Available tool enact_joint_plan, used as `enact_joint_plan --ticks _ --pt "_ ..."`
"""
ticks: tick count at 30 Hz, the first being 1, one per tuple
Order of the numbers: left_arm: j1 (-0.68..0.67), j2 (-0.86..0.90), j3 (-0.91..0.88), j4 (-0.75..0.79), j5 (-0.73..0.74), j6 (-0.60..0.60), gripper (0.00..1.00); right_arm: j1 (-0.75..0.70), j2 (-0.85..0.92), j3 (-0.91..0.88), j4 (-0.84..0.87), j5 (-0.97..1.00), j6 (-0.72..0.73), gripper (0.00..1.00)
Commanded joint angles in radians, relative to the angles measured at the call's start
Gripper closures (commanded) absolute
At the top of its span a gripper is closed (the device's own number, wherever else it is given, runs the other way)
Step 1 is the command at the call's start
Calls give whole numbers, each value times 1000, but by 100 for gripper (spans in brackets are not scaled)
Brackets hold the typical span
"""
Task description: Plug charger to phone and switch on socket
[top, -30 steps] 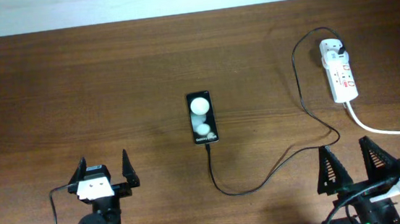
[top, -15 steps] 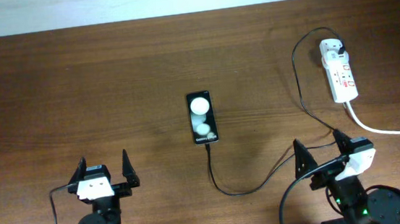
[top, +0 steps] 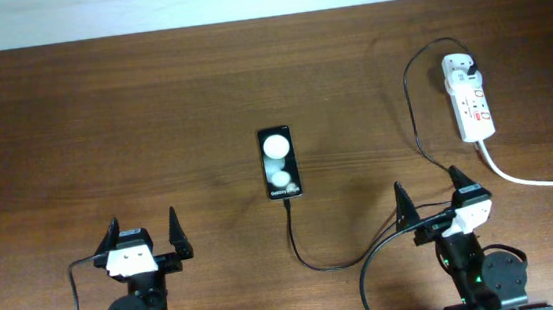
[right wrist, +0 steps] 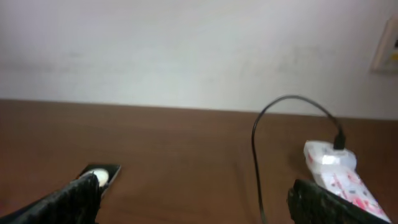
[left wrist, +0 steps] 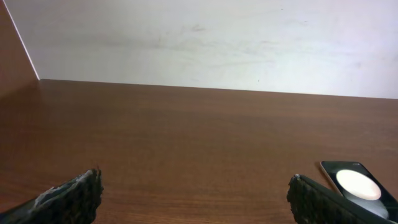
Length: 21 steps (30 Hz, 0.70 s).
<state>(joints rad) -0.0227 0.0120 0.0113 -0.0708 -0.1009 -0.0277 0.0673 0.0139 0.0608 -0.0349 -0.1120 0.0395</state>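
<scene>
The black phone (top: 279, 163) lies flat at the table's middle, with two white round patches on its face. It also shows in the left wrist view (left wrist: 357, 186) and the right wrist view (right wrist: 99, 175). The thin black charger cable (top: 411, 103) runs from the phone's near end in a loop to the white adapter on the socket (top: 469, 97) at the far right; both show in the right wrist view, cable (right wrist: 255, 149) and socket (right wrist: 336, 171). My left gripper (top: 143, 237) is open and empty at the front left. My right gripper (top: 431, 205) is open and empty at the front right, over the cable.
A thick white cord (top: 540, 180) leaves the socket toward the right edge. A white wall (left wrist: 199, 37) stands behind the table's far edge.
My right arm has swung left and slightly forward from the front right corner; its gripper now sits over the cable loop. The left arm, phone and socket have not moved.
</scene>
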Motion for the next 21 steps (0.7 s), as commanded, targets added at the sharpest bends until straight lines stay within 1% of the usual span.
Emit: enact_joint_plan --ticks 1,3,7,9,10,14,17,21 --pt "6 -4 -2 -3 0 -10 1 3 -10 -8 64 19 -10 1" --pt "6 -4 -2 -3 0 -10 1 3 -10 -8 106 19 -10 1" --pt "6 -4 -2 -3 0 -10 1 -8 -10 -30 219 10 -62 1" --pt "6 -4 -2 -3 0 -10 1 -80 -10 -30 291 -65 -62 1" --pt "6 -4 -2 -3 0 -10 1 -100 -10 -30 304 -68 -62 1" --pt "6 -4 -2 -3 0 -10 1 -67 -10 -52 276 -45 -62 1" --pt "6 -4 -2 -3 0 -10 1 -46 -10 -55 171 -25 -62 1" --pt "6 -4 -2 -3 0 -10 1 -46 -10 -55 45 61 -62 1"
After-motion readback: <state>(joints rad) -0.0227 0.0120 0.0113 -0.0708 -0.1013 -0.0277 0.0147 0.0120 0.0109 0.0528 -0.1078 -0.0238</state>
